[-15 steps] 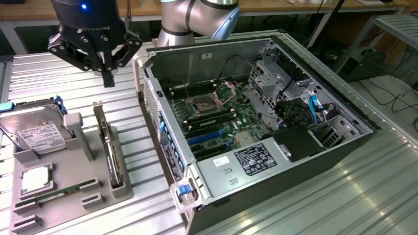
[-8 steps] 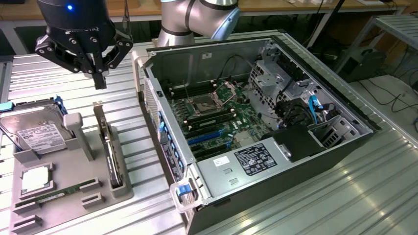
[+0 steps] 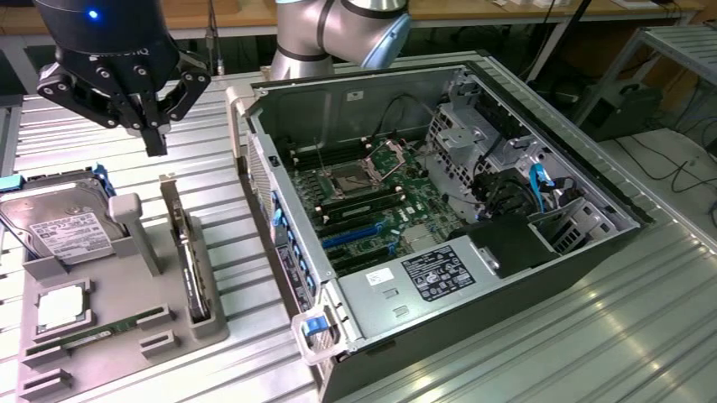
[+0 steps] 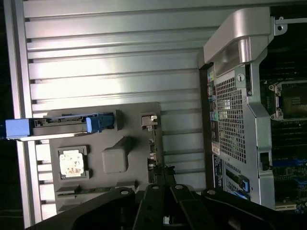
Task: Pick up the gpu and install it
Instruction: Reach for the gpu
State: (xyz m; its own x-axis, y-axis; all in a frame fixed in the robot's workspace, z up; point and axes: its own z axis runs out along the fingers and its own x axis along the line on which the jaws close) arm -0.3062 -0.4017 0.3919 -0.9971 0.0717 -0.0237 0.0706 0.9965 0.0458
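Note:
The gpu [image 3: 191,269] is a thin dark card standing on edge in a slot of the grey holder tray [image 3: 123,336], with its silver bracket end toward the back. In the wrist view the gpu [image 4: 152,151] appears edge-on, just beyond my fingertips. My black gripper [image 3: 154,143] hangs in the air above the card's bracket end, at the exterior view's upper left. It is shut, its fingers pressed together on nothing. From the wrist, the gripper [image 4: 165,191] lines up roughly with the card's length.
A silver hard drive [image 3: 62,222] in a blue carrier, a processor chip [image 3: 62,306] and a green memory stick [image 3: 84,336] share the tray. The open computer case [image 3: 448,210] lies at the exterior view's right, motherboard exposed, on the ribbed metal table [image 3: 224,101].

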